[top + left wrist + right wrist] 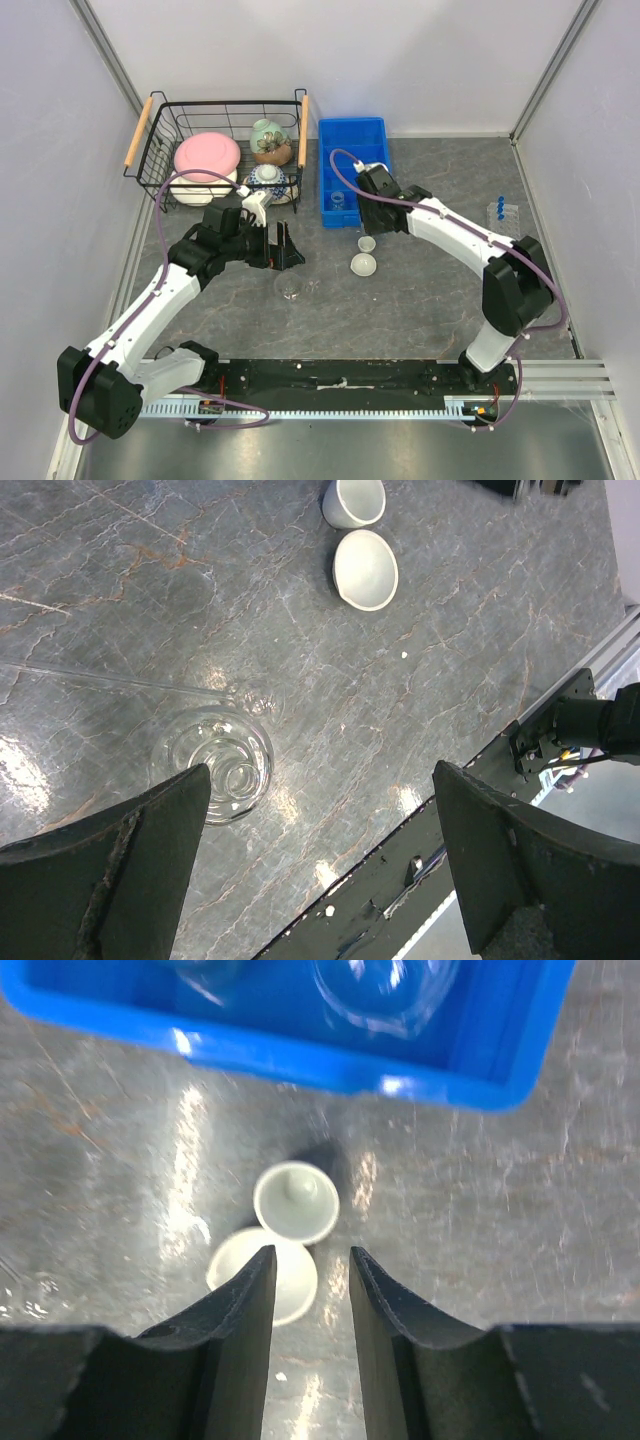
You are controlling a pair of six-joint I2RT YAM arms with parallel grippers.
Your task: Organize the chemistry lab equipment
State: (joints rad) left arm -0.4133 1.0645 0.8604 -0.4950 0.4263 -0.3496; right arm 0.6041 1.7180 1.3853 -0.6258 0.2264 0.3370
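A clear round flask (pixel 290 288) stands on the table; in the left wrist view the flask (pixel 212 762) is just beside my left finger's tip. My left gripper (pixel 281 246) (pixel 320 780) is wide open and empty above it. Two white dishes (pixel 367 244) (pixel 363 264) lie side by side, also in the left wrist view (pixel 365 568). My right gripper (pixel 366 226) (pixel 311 1255) hovers over them, jaws narrowly open and empty; the smaller dish (pixel 296 1202) shows ahead, the larger dish (pixel 262 1275) partly behind a finger. Another flask (pixel 385 990) lies in the blue bin (pixel 353 130). Blue-capped tubes (pixel 505 210) stand far right.
A black wire basket (pixel 160 130) with wooden handles holds pink, white and patterned crockery at the back left. A thin clear rod (pixel 110 678) lies on the table by the flask. Grey walls close in left and right; the black base rail (pixel 340 375) runs along the near edge.
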